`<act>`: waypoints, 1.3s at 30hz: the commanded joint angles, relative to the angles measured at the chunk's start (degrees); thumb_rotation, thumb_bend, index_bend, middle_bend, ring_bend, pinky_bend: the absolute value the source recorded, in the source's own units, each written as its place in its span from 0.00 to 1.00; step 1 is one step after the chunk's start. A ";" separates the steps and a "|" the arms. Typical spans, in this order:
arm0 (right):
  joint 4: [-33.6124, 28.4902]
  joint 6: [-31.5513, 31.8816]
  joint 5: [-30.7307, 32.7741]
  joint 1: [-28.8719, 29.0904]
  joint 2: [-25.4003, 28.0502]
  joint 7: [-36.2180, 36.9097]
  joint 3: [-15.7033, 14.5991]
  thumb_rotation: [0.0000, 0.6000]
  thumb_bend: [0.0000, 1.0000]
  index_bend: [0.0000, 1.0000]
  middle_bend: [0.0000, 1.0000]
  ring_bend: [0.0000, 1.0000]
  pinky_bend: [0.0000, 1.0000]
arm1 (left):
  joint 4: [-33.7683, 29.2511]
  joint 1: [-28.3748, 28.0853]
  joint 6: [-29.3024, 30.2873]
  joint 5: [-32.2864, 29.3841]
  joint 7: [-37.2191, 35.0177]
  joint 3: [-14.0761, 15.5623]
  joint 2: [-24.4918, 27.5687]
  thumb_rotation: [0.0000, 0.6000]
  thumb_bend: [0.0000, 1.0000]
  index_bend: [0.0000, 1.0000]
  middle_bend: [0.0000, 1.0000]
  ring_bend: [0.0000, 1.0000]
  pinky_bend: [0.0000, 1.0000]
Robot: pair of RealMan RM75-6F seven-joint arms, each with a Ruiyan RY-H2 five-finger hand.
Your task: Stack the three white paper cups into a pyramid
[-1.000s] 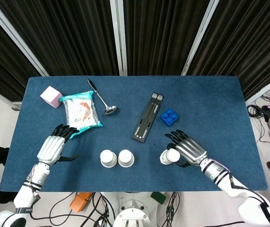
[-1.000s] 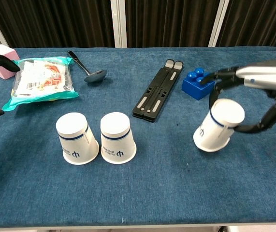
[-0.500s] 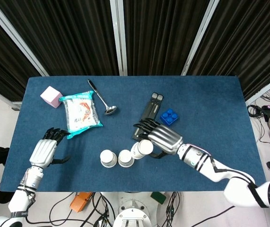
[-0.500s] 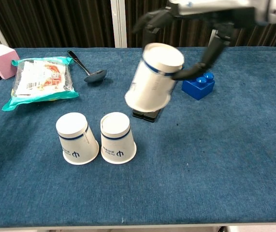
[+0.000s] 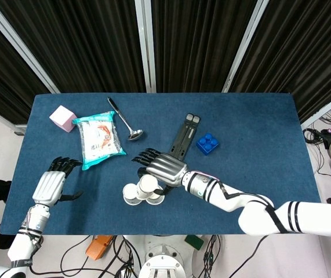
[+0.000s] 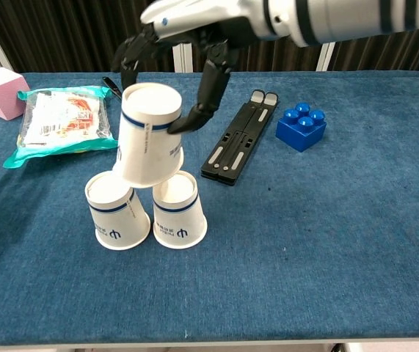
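right hand (image 6: 187, 29) holds top cup (image 6: 147, 132) | left hand (image 5: 49, 185) spread, empty | snack bag (image 6: 59, 121) beside

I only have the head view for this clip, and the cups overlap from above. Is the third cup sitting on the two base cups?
Observer: Not flat. In the chest view the top cup is upside down and leaning. Its rim is level with the tops of the left base cup and the right base cup, above the gap between them.
Operator: Is it being held?
Observer: Yes. The right robot hand reaches down from above, with its thumb pressed on the cup's right side and its other fingers behind the cup.
Operator: Are the base cups close enough to carry it?
Observer: Probably. Their rims look to meet on the table.
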 commanded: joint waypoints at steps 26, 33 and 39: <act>-0.91 6.01 10.76 8.57 -3.12 -7.70 -5.82 1.00 0.45 0.25 0.10 0.00 0.07 | 1.22 0.70 -0.54 0.10 -1.72 -0.67 -0.42 1.00 0.18 0.20 0.16 0.08 0.00; -5.02 15.99 3.96 1.06 3.48 -7.20 -7.64 1.00 0.46 0.06 0.10 0.00 0.07 | 2.03 1.09 0.38 0.13 -1.95 -1.29 0.61 1.00 0.18 0.20 0.16 0.08 0.00; -6.23 33.84 -5.76 -13.46 9.73 -8.99 -14.67 1.00 0.46 0.01 0.10 0.00 0.05 | 5.23 1.79 3.11 1.30 -0.86 -1.99 1.43 1.00 0.18 0.20 0.16 0.08 0.00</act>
